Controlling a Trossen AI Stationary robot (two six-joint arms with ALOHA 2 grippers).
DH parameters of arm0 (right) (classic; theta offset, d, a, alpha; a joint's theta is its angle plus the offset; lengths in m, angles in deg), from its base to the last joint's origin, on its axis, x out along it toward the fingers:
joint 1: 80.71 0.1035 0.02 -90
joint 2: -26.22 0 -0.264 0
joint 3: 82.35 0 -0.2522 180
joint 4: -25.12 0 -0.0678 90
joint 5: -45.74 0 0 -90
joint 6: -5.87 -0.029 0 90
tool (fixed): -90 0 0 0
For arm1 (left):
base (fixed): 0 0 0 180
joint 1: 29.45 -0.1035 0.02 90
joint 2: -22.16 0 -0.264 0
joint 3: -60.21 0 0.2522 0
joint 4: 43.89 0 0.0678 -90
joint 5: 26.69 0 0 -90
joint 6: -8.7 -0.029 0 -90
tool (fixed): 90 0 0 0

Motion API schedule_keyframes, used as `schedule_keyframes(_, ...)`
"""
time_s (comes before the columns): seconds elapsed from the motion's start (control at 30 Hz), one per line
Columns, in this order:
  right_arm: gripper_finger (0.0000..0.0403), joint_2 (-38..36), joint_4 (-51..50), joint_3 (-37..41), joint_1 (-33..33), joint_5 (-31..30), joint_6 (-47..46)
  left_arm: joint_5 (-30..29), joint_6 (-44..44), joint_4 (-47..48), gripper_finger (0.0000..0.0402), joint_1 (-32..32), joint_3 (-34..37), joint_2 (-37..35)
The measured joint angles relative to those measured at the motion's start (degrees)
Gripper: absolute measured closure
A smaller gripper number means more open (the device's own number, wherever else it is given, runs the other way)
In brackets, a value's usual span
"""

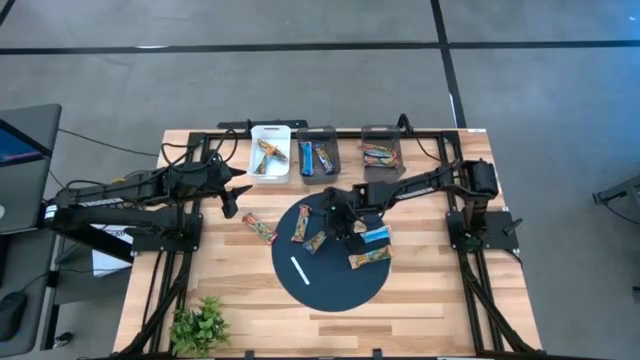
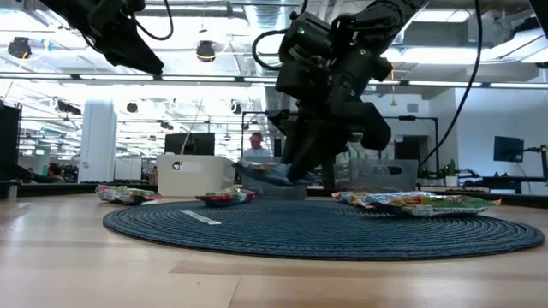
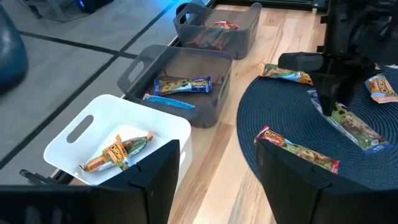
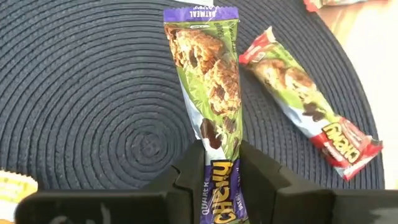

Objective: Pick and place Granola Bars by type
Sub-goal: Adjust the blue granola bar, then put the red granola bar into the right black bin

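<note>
Fingers of the right gripper (image 4: 217, 171) clamped on a purple-ended bar (image 4: 211, 93), pinching its lower part, the rest of the wrapper lying out over the dark round mat (image 4: 93, 99). Seen from above, working near the middle of the mat (image 1: 330, 285), among several other bars. Beside the held bar, a red-ended bar (image 4: 305, 99) flat on the mat, apart from it and angled away.

Fingers of the left gripper (image 3: 214, 180) apart, holding nothing, hovering above the tabletop (image 1: 230, 270) just in front of the white bin (image 3: 118, 149). Seen from above at the left side, beside the mat's far-left edge (image 1: 232, 200).

Three bins in a row along the far edge of the tabletop. White bin holding two orange-brown bars, crossed. Middle grey bin (image 3: 180, 81) holding two blue-wrapped bars (image 3: 183, 85), lying side by side. Far grey bin (image 3: 217, 25) holding reddish multicoloured bars (image 3: 221, 26).

On the mat, besides the held one: a bar near the left rim (image 1: 302, 223), a blue-wrapped bar (image 1: 376, 236) at the right, and a brown-green bar (image 1: 369, 257) just below that. One more bar (image 1: 262, 229) on the bare wood, left of the mat. Thin white stick (image 1: 300, 270) lying on the mat's lower half, well apart from the bars.

Small green plant (image 1: 198, 325) at the near-left corner of the tabletop.
</note>
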Motion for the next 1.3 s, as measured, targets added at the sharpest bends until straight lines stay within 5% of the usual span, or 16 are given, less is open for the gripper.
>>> schedule_keyframes(0.33, 0.0315, 0.2, -1.6, 0.0, -3.6, 7.9, -7.3, 0.1, 0.0, -0.1, 0.0196, 0.0, 0.0, 0.0)
schedule_keyframes(0.77, 0.0172, 0.2, 6.4, 0.0, -0.1, 9.7, 2.6, 0.1, 0.0, -1.4, 0.0196, 0.0, 0.0, 0.0)
schedule_keyframes(1.03, 0.0181, 3.7, 17.1, -0.9, -0.6, 5.7, 9.0, 0.1, 0.0, -1.8, 0.0196, 0.0, 0.0, 0.3)
schedule_keyframes(1.3, 0.0209, 10.5, 17.1, -7.0, -1.6, 4.0, 10.0, 0.1, -0.4, -1.7, 0.0196, 0.0, 0.0, 2.0)
